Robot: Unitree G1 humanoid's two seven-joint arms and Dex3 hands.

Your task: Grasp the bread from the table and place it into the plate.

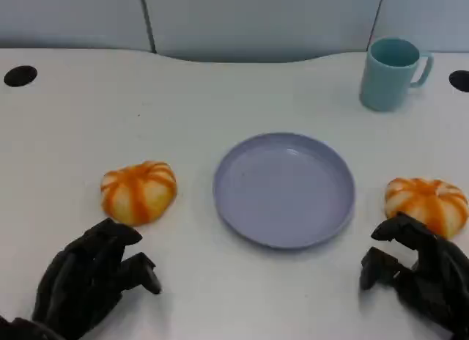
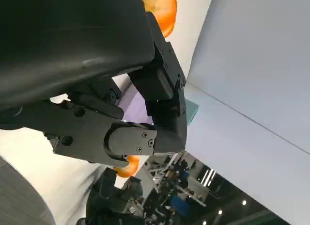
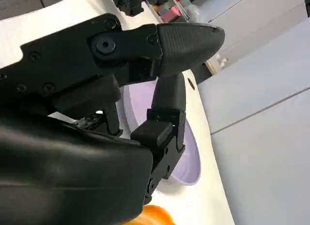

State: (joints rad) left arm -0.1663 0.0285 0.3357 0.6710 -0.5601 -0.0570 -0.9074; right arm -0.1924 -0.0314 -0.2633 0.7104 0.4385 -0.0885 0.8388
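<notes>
Two orange-striped bread buns lay on the white table (image 1: 220, 296), one (image 1: 138, 191) to the left of the single lilac plate (image 1: 284, 188) and the other (image 1: 426, 203) to its right, neither in it. One teal mug (image 1: 389, 72) stood at the far right. The left hand (image 1: 91, 281) sat just in front of the left bun, fingers loosely curled and apart, holding nothing. The right hand (image 1: 418, 270) hovered close before the right bun, its fingers parted; whether a fingertip touched the bread I could not tell
</notes>
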